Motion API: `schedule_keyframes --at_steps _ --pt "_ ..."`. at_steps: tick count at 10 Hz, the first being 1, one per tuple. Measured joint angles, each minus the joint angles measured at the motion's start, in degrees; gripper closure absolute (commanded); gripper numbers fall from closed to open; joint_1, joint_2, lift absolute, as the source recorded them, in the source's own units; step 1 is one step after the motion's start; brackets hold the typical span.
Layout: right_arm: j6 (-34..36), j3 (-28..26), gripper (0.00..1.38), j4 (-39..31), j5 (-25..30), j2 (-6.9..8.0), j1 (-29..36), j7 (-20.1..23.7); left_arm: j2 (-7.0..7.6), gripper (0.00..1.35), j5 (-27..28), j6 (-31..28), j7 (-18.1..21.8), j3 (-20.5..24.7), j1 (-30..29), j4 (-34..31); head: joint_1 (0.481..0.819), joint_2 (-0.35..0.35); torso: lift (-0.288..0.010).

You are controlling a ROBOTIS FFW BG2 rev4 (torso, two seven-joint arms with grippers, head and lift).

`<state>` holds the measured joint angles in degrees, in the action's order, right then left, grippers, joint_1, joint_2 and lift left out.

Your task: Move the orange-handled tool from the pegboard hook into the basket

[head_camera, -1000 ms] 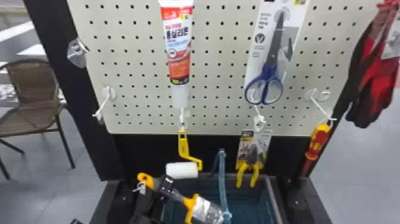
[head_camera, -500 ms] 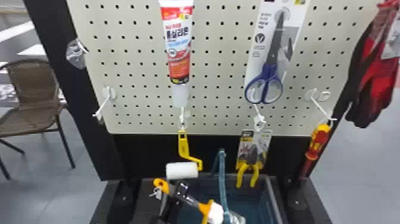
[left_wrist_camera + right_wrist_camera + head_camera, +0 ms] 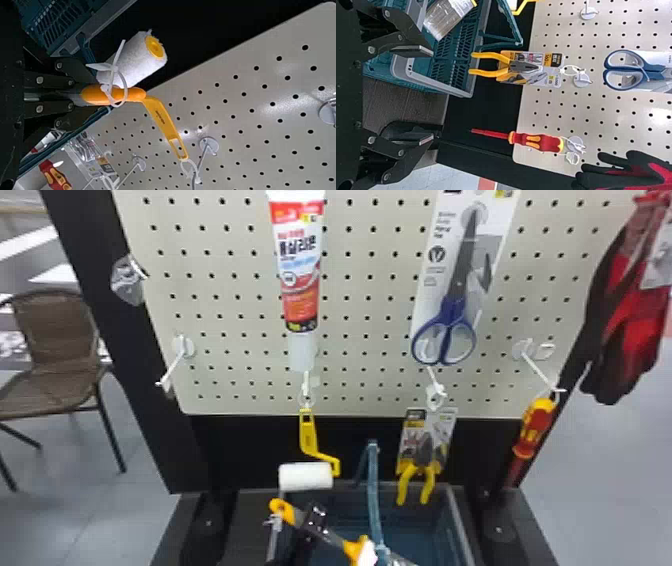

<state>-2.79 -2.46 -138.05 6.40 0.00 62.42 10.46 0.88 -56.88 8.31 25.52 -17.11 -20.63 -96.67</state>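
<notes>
- One orange-handled tool (image 3: 281, 510), a flat paintbrush with pale bristles, dark mid-shaft. Held slantwise before the pegboard; in head view it crosses the basket area. Off the hooks. One white tie looped at handle end.
- One black left gripper (image 3: 313, 521), two fingers pinching the brush shaft.
- One black right gripper (image 3: 421, 95), two fingers spread wide, nothing between them; right wrist view.
- One teal plastic basket with grey rim (image 3: 461, 526), below the board; one handle bar upright.
- One cream perforated pegboard (image 3: 360, 305). Four white metal hooks along its lower part, one (image 3: 172, 369) at far left.
- On the lower hooks, left to right: one yellow-handled white paint roller (image 3: 306, 476); one pair of yellow-gripped pliers (image 3: 425, 450), carded; one red-and-yellow screwdriver (image 3: 536, 425).
- Higher: one red-and-white tube (image 3: 300, 265), one pair of blue-handled scissors (image 3: 452, 310).
- Right edge: red-and-black fabric gloves (image 3: 625, 325).
- Left, behind: one brown woven chair (image 3: 60, 335).
</notes>
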Motion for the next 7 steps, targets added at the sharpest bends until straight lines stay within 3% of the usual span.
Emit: schedule_keyframes --at_steps 2,3,7 --pt "0.01 0.0 0.51 0.03 -0.07 0.0 -0.03 0.0 0.07 0.59 -0.22 -0.7 1.01 -0.11 0.51 0.26 0.549 0.0 -0.1" --pt "0.01 0.0 0.51 0.03 -0.08 0.0 -0.03 0.0 0.33 0.45 -0.24 -1.19 1.6 -0.1 0.87 0.27 0.549 0.0 -0.1" --pt "0.05 0.0 0.51 0.17 -0.15 0.0 -0.12 0.06 1.48 0.47 -0.12 -2.49 2.46 -0.34 1.85 0.27 0.549 0.0 -0.1"
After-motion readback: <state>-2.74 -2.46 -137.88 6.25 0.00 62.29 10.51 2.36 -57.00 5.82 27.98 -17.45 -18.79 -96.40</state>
